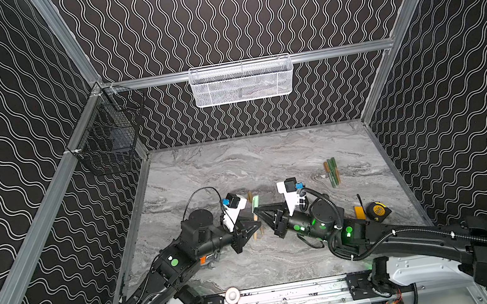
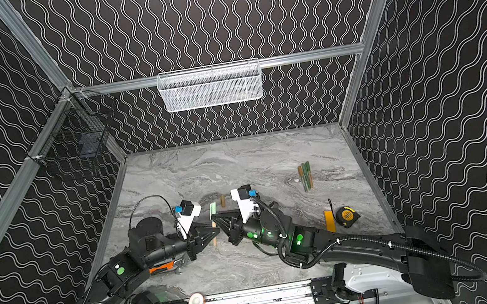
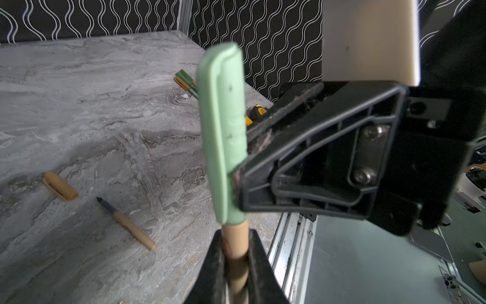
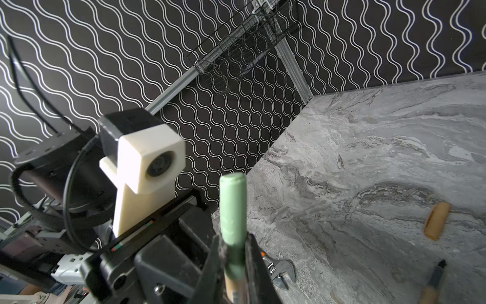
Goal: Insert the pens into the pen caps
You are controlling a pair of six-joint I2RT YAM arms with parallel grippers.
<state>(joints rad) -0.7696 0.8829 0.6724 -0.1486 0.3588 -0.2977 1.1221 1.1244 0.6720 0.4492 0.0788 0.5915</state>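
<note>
A: Your right end effector [image 4: 234, 244] clamps the green cap [image 4: 232, 205], seated on the tan pen [image 3: 236, 258] above the bench [image 1: 238, 167].
B: And the left end effector [image 3: 234, 237]?
A: It grips that pen.

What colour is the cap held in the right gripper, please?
Pale green cap, fitted on a tan pen; clearest in the left wrist view.

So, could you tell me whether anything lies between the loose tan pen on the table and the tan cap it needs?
Nothing visible does: only bare table separates the loose tan pen from the tan cap. Both grippers are busy, though: the left gripper holds another tan pen, the right gripper its green cap.
</note>
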